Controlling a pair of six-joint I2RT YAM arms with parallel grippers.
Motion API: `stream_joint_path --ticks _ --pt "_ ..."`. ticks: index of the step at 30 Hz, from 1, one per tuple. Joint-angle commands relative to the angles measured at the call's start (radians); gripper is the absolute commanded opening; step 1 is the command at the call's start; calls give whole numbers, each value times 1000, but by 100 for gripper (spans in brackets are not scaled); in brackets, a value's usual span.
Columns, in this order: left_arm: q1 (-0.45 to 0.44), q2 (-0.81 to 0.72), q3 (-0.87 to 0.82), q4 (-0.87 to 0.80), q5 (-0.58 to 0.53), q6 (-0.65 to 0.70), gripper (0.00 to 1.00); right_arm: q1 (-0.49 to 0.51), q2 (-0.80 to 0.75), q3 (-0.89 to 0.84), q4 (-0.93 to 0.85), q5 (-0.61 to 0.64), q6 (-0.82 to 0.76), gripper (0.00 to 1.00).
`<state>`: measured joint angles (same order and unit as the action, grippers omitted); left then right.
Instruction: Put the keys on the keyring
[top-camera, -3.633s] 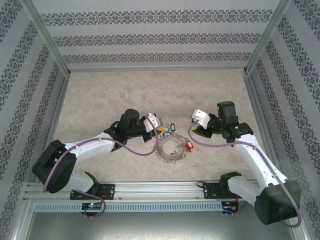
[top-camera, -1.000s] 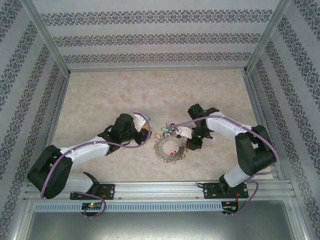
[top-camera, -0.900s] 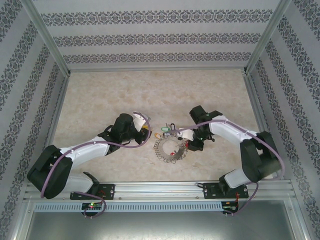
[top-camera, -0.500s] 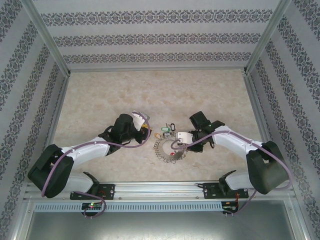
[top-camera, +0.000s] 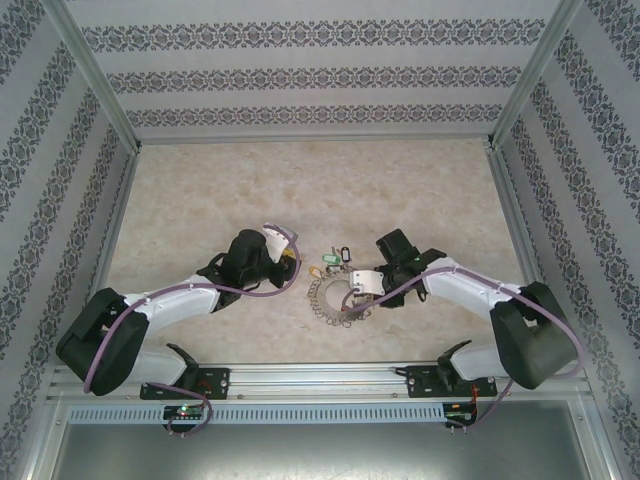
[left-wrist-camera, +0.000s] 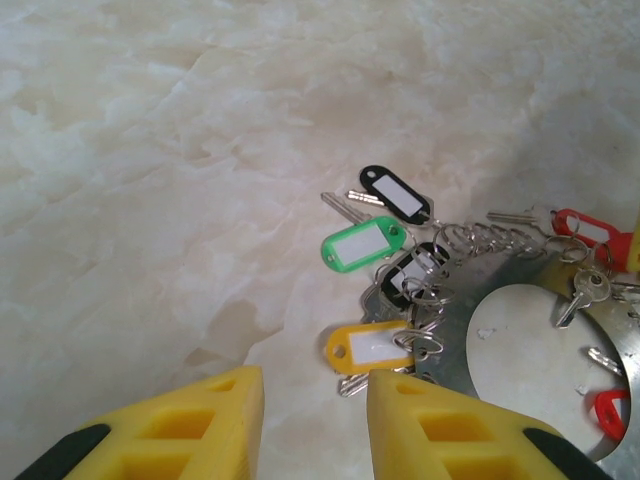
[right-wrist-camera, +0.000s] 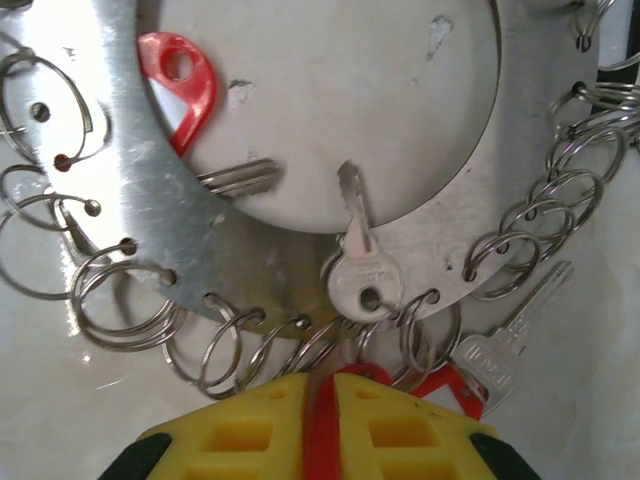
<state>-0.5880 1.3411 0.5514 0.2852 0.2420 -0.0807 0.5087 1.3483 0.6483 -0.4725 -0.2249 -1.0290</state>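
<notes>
Threading looks like the step in hand. The right gripper (right-wrist-camera: 322, 388) has its fingers slightly apart around a red tag (right-wrist-camera: 322, 432), and the keyring (right-wrist-camera: 150, 205) lies flat on the table directly ahead of the fingertips. To do it well, I would hold the tag firmly and nudge it in small moves towards one of the wire loops (right-wrist-camera: 232, 352) just in front. The ring probably slides easily on the smooth top.

The left gripper (left-wrist-camera: 315, 400) has its fingers apart and holds nothing. The ring's edge lies ahead and to its right, so it could pin the ring down.

The keyring is a flat grey metal band with holes along its rim, each hole carrying a small split loop. A silver key (right-wrist-camera: 362, 272) hangs just beyond the right fingertips, and another key (right-wrist-camera: 497, 350) lies to their right. Ahead of the left gripper are the green tag (left-wrist-camera: 362, 243), the yellow tag (left-wrist-camera: 368, 346) and the black tag (left-wrist-camera: 395, 192), bunched beside the band.
</notes>
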Motion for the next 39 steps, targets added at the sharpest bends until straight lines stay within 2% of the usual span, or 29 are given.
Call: stream_joint_path --ticks 1,10,27,39 --pt "-9 4 -13 47 -15 -15 34 11 -41 -28 -16 -2 -18 16" --pt "-9 22 -8 68 -10 -24 33 16 -41 -38 16 0 -4 18" --pt "-9 19 -16 72 -20 -22 33 50 -3 -65 117 106 48 20" --pt "-9 6 -28 71 -26 -25 33 45 0 -70 201 111 94 18"
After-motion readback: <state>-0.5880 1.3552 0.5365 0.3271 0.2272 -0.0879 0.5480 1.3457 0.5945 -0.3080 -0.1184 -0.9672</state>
